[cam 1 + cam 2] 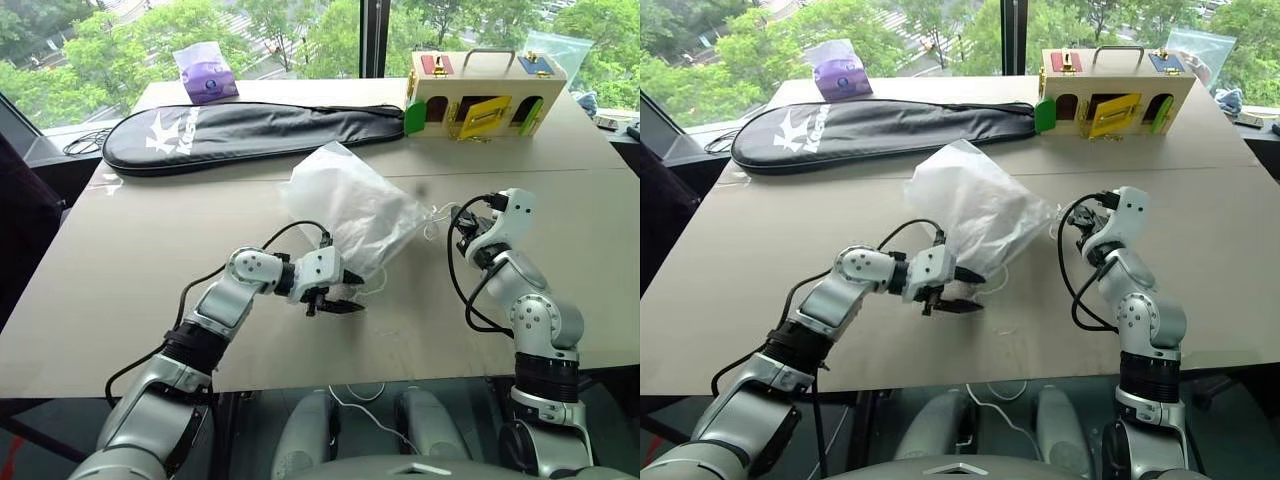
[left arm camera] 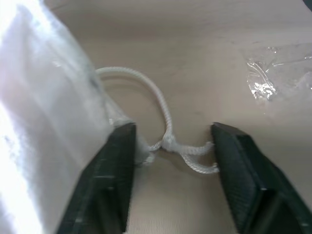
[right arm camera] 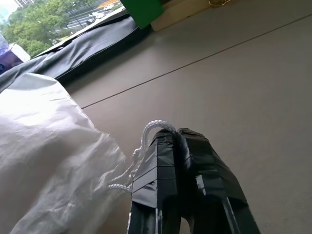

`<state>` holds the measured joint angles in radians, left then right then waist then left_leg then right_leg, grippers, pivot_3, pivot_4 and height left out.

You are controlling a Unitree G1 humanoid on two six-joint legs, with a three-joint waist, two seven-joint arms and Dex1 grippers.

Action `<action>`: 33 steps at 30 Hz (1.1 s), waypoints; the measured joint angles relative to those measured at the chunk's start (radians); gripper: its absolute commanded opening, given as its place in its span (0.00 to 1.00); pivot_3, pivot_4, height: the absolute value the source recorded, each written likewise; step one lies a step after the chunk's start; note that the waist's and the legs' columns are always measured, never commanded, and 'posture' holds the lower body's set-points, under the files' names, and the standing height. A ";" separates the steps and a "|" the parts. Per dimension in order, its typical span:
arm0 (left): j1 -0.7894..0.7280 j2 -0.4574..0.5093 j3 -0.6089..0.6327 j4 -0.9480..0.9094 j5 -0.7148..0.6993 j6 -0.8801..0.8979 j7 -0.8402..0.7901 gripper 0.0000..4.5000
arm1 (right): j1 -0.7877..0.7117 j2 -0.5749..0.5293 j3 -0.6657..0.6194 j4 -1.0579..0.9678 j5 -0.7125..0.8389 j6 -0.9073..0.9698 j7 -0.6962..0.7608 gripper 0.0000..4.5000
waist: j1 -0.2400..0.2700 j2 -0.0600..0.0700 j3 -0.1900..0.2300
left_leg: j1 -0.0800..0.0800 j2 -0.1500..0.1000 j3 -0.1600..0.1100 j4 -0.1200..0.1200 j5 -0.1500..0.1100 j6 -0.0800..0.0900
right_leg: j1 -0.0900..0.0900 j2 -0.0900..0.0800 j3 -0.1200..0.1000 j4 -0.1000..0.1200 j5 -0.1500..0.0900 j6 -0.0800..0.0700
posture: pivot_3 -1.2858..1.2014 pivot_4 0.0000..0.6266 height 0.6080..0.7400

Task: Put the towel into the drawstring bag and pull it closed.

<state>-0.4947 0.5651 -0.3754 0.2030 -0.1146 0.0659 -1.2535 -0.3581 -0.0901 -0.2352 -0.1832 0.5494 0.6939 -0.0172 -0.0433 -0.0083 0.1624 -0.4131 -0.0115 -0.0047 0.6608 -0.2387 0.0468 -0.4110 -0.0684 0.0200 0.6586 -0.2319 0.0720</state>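
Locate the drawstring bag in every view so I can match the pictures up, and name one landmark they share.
Left eye view: the drawstring bag lies mid-table, between the two arms.
Right eye view: same spot, just left of centre.
Left wrist view: its fabric fills the left side, beside one finger; a knotted cord lies between the fingers.
Right wrist view: it covers the lower left.
Shared landmark: the tan table beneath it.

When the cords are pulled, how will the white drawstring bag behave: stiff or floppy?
Probably floppy: the drawstring bag is thin, translucent and crumpled on the table. Likely light, so it may slide rather than stay put. Its cord looks soft and limp.
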 measured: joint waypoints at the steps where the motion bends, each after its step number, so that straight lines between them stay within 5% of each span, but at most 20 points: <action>1: -0.002 0.002 0.000 0.000 0.005 0.000 0.000 0.21 | 0.000 0.000 0.000 0.000 0.000 0.000 0.000 0.00 | 0.000 0.000 -0.001 | 0.000 0.000 0.000 0.000 0.000 0.000 | 0.000 0.000 0.000 0.000 0.000 0.000 | 0.52 0.24 1.00; 3: -0.005 0.008 0.000 0.000 0.010 0.000 0.000 0.02 | 0.000 0.000 0.000 0.000 0.000 0.000 0.000 0.00 | 0.000 0.001 -0.003 | 0.000 0.000 0.000 0.000 0.000 0.000 | 0.000 0.000 0.000 0.000 0.000 0.000 | 0.52 0.24 1.00; 4: -0.006 0.010 0.000 0.000 0.010 0.000 0.000 0.01 | 0.000 0.000 0.000 0.000 0.000 0.000 0.000 0.00 | 0.000 0.001 -0.004 | 0.000 0.000 0.000 -0.001 0.000 0.000 | 0.000 0.000 0.000 -0.001 0.000 0.000 | 0.52 0.24 1.00; 13: 0.003 0.011 -0.005 0.005 0.018 -0.042 0.008 0.01 | 0.000 0.000 0.001 0.000 0.000 0.001 0.001 0.00 | 0.001 0.001 -0.009 | 0.001 0.000 0.000 -0.002 0.000 0.000 | 0.001 0.000 0.000 -0.001 -0.001 -0.001 | 0.52 0.24 1.00; 23: 0.100 -0.151 0.153 0.035 -0.083 -0.121 0.157 0.01 | 0.000 -0.002 -0.003 0.000 0.000 0.001 -0.001 0.00 | 0.025 0.001 -0.007 | -0.003 -0.001 -0.001 -0.001 0.000 0.000 | -0.001 -0.002 -0.001 -0.002 0.000 -0.001 | 0.52 0.24 1.00; 33: 0.175 -0.159 0.380 -0.269 -0.019 -0.210 0.521 0.01 | -0.046 -0.013 -0.087 0.052 0.000 -0.022 -0.037 0.00 | 0.028 0.001 -0.005 | -0.003 -0.001 -0.001 -0.002 0.000 0.000 | -0.001 -0.002 -0.001 -0.002 0.000 -0.001 | 0.52 0.24 1.00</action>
<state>-0.3192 0.4058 0.0044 -0.0659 -0.1333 -0.1445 -0.7322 -0.4039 -0.1027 -0.3217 -0.1316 0.5491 0.6715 -0.0540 -0.0154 -0.0073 0.1573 -0.4159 -0.0130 -0.0056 0.6586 -0.2387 0.0467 -0.4124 -0.0705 0.0186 0.6562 -0.2323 0.0713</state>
